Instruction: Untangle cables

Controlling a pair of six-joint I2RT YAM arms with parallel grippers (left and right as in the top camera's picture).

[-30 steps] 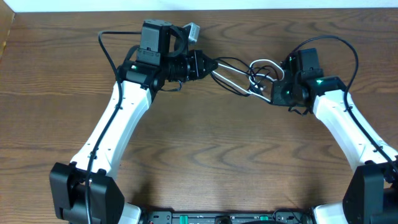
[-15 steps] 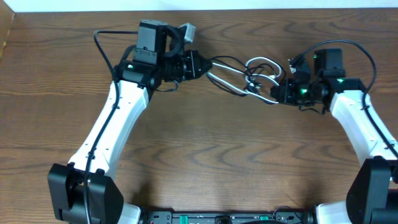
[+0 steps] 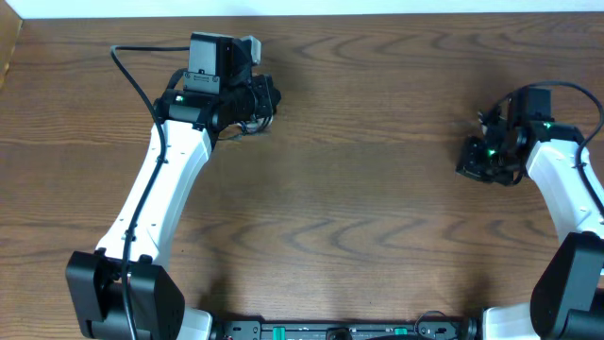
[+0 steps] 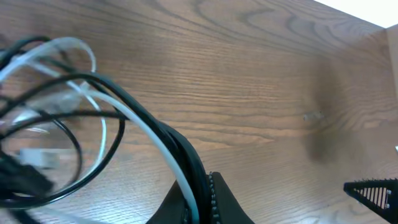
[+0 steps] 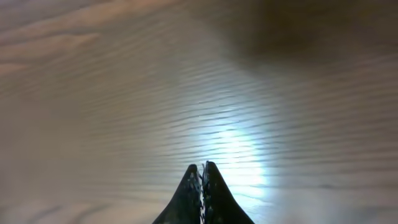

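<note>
My left gripper [image 4: 200,182] is shut on the cables. A white cable [image 4: 134,118] and black cables [image 4: 99,81] run out of its jaws and loop to the left above the wooden table. In the overhead view the left gripper [image 3: 268,98] sits at the back left, and the bundle is almost hidden beneath it. Far to the right, my right gripper [image 3: 470,161] hangs low over the table. In the right wrist view the right gripper [image 5: 201,167] is shut, and no cable shows between its fingers.
The brown wooden table [image 3: 349,217] spreads between the two arms. A thick black wire [image 3: 132,76] arcs from the left arm and another [image 3: 576,90] from the right arm. The table's back edge meets a white wall [image 3: 377,6].
The arms have pulled apart. The left gripper moved left and carried the cable bundle with it. The right gripper moved right and down, and the cables no longer stretch between the two.
</note>
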